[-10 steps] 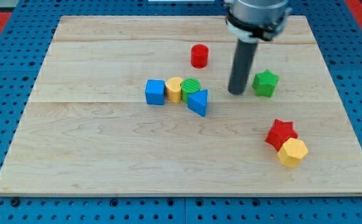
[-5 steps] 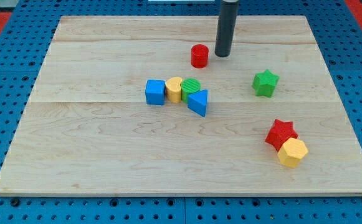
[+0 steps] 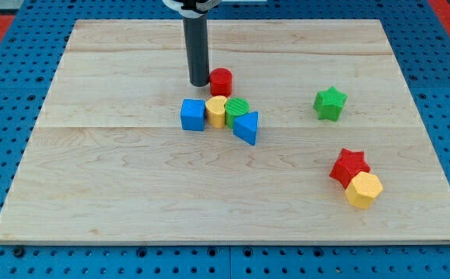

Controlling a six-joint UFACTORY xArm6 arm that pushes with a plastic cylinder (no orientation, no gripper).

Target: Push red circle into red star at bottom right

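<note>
Nearest the view's bottom edge, at about 4 o'clock from the counter's [image 3: 116,194] centre, yellow hexagon [image 3: 363,190] sits touching red star [image 3: 349,167], the star at its 11 o'clock. Both are well apart from everything else. Pale wood planks make up the counter, which rests on blue pegboard [image 3: 0,116].

Mid-counter cluster: blue triangle [image 3: 246,127] lowest, touching green circle [image 3: 238,109] at its 11 o'clock. Yellow heart [image 3: 217,111] is pressed against the green circle at its 9 o'clock side. Blue cube [image 3: 193,115] is just beside the yellow heart, again at 9 o'clock; contact looks likely but the gap is hard to call.

Green star [image 3: 330,103] stands alone toward 3 o'clock of the cluster, well apart, and at roughly 12 o'clock from the red star.

Farther back: red circle [image 3: 221,80], an upright short cylinder, just at 12 o'clock of the yellow/green pair, with a small gap. It is well apart from the red star, which lies toward its 4 o'clock across the counter.

My tip [image 3: 199,83] is down on the counter immediately at 9 o'clock of the red circle, touching or nearly so, and at 12 o'clock of the blue cube. The rod rises straight up out of the view's top. No claw on this arm, only the rod, so nothing is clenched or grasped.
</note>
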